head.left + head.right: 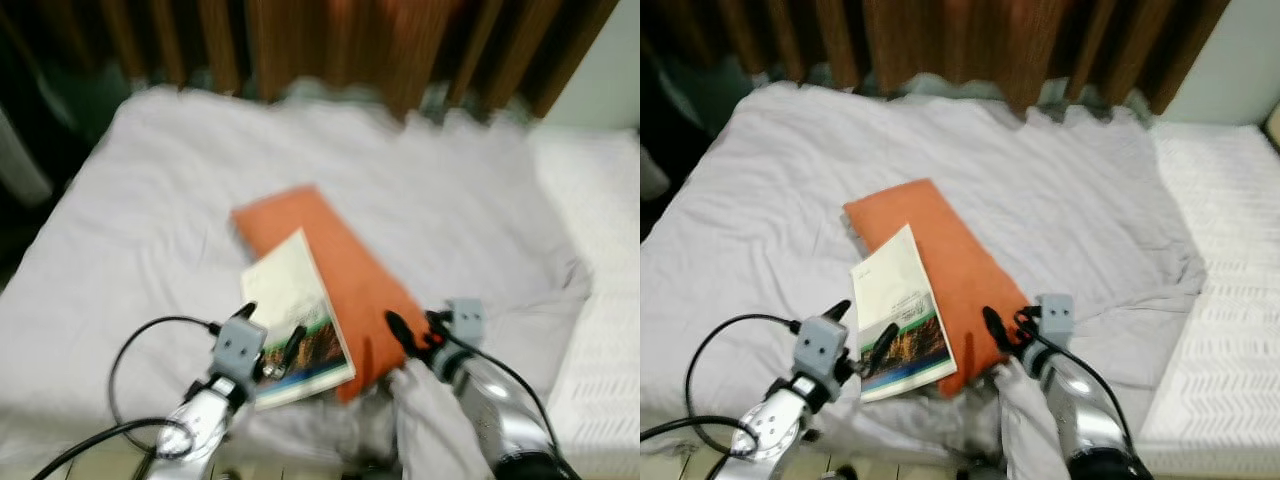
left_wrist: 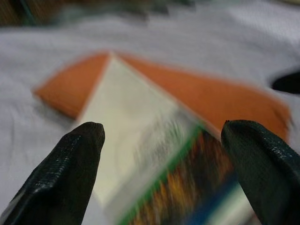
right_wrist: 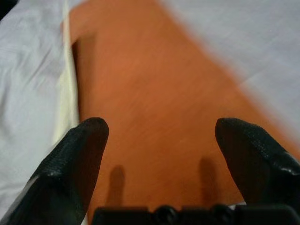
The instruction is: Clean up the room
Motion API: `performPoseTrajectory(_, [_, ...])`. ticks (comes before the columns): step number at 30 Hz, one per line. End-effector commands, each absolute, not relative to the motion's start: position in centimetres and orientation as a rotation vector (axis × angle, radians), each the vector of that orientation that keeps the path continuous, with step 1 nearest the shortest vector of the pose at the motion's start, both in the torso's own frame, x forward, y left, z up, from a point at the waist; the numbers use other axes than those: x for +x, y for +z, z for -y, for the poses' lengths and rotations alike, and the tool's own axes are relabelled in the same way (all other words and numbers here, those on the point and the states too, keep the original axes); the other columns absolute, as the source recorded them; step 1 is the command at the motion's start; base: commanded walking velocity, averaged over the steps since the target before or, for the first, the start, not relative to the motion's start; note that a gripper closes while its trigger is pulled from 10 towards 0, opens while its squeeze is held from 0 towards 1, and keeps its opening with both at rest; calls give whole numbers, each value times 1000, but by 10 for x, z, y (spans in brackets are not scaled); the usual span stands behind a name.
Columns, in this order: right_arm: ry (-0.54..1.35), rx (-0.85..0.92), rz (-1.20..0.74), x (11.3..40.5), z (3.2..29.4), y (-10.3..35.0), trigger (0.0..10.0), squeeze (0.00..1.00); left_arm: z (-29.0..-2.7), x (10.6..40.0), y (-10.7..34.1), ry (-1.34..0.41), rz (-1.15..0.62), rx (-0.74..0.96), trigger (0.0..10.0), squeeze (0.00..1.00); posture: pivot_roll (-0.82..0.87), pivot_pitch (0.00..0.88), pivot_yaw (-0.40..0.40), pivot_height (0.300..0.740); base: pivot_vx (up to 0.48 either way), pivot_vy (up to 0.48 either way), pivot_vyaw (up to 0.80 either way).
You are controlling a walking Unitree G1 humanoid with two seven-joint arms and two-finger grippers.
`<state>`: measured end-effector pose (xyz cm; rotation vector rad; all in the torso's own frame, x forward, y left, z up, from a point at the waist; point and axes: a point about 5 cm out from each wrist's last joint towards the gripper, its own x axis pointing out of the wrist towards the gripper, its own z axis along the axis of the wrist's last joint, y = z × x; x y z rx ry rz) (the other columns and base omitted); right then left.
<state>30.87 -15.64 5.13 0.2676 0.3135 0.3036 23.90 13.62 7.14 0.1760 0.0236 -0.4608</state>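
On the bed (image 1: 1060, 210), a blurred booklet (image 1: 898, 315) overlaps an orange cushion (image 1: 940, 260).

The bed sheet (image 1: 1060, 210) is matt, creased white cloth, the orange cushion (image 1: 950, 262) smooth and matt, the booklet (image 1: 898, 315) glossy printed paper, and the gripper fingers (image 3: 77, 161) textured matt black.

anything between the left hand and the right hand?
Yes. In the right eye view, the near end of the book, lying on the orange cushion, sits between the left hand and right hand.
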Motion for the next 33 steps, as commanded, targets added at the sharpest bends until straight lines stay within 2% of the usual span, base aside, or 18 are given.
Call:
performPoseTrajectory(1, [340, 328, -361, 313, 144, 45, 10000, 0, -137, 227, 66, -530, -75, 144, 10000, 0, 51, 466, -61, 740, 0, 0, 0])
performPoseTrajectory(3, [395, 378, -334, 328, 125, 57, 10000, 0, -144, 211, 70, -570, -102, 118, 10000, 0, 74, 546, -32, 740, 0, 0, 0])
performPoseTrajectory(7, [419, 415, -305, 339, 103, 67, 10000, 0, -154, 194, 76, -571, -113, 140, 10000, 0, 111, 587, -7, 740, 0, 0, 0])
performPoseTrajectory(14, [465, 395, -269, 343, 88, 74, 10000, 0, -152, 175, 76, -555, -141, 109, 10000, 0, 112, 582, -9, 740, 0, 0, 0])
performPoseTrajectory(21, [472, 305, -299, 343, 88, 67, 10000, 0, -140, 163, 73, -561, -179, 74, 10000, 0, 108, 576, -31, 740, 0, 0, 0])
performPoseTrajectory(22, [465, 305, -316, 343, 89, 64, 3451, 0, -140, 162, 73, -557, -182, 72, 10000, 0, 108, 577, -34, 740, 0, 0, 0])
performPoseTrajectory(23, [465, 305, -316, 343, 89, 64, 3451, 0, -140, 162, 73, -557, -182, 72, 10000, 0, 108, 577, -34, 740, 0, 0, 0])
performPoseTrajectory(24, [445, 340, -348, 342, 90, 61, 0, 0, -140, 162, 73, -548, -184, 71, 10000, 0, 111, 576, -37, 740, 0, 0, 0])
performPoseTrajectory(33, [400, 448, -354, 351, 91, 69, 0, 0, -146, 168, 74, -518, -186, 83, 10000, 0, 97, 578, -31, 740, 0, 0, 0])
